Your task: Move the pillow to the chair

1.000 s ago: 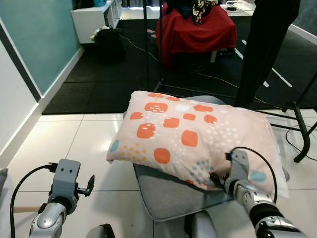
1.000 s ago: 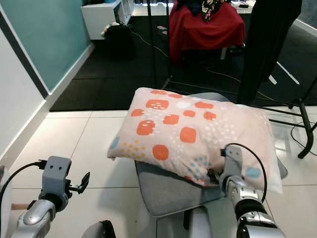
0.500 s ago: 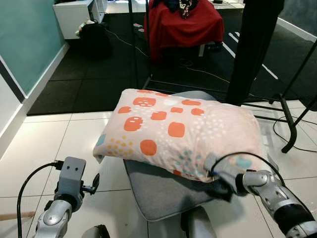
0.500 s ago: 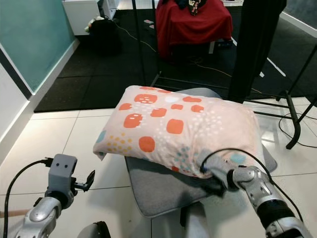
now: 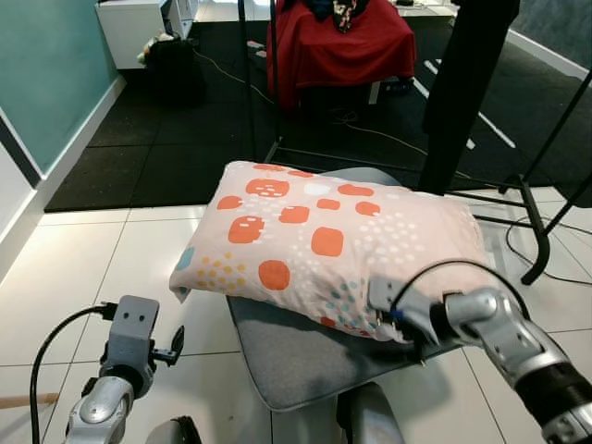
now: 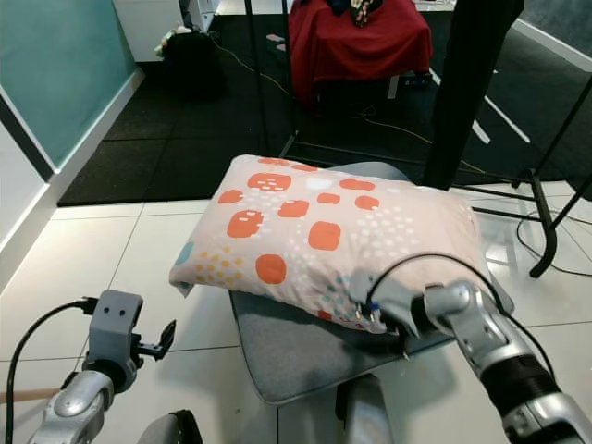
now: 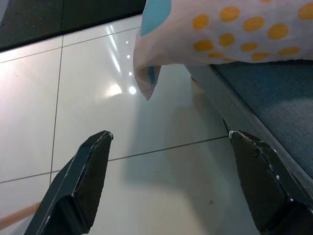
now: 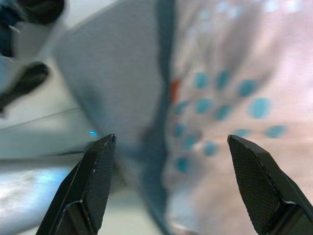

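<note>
A peach pillow [image 5: 324, 240] with orange squares and dotted patches lies across the grey seat of a chair [image 5: 287, 356], overhanging it on the left. My right gripper [image 6: 375, 310] is at the pillow's near edge, right of the middle. In the right wrist view its fingers stand open [image 8: 171, 141], with the pillow's dotted side and the grey seat blurred between them. My left gripper [image 7: 170, 134] hangs open low over the white tiles. It is left of the chair and just below the pillow's drooping corner [image 7: 146, 81].
A red-draped piece of furniture [image 5: 338, 46] stands beyond on dark flooring, with a black bag [image 5: 171, 65] and a white cabinet to its left. A tall black shape [image 5: 462, 83] and black stand legs [image 5: 546, 213] with cables flank the chair's right. A teal wall runs along the left.
My right wrist has turned and slid leftward along the pillow's near edge. The pillow stays on the chair seat. The left arm has barely moved; the camera has shifted a little.
</note>
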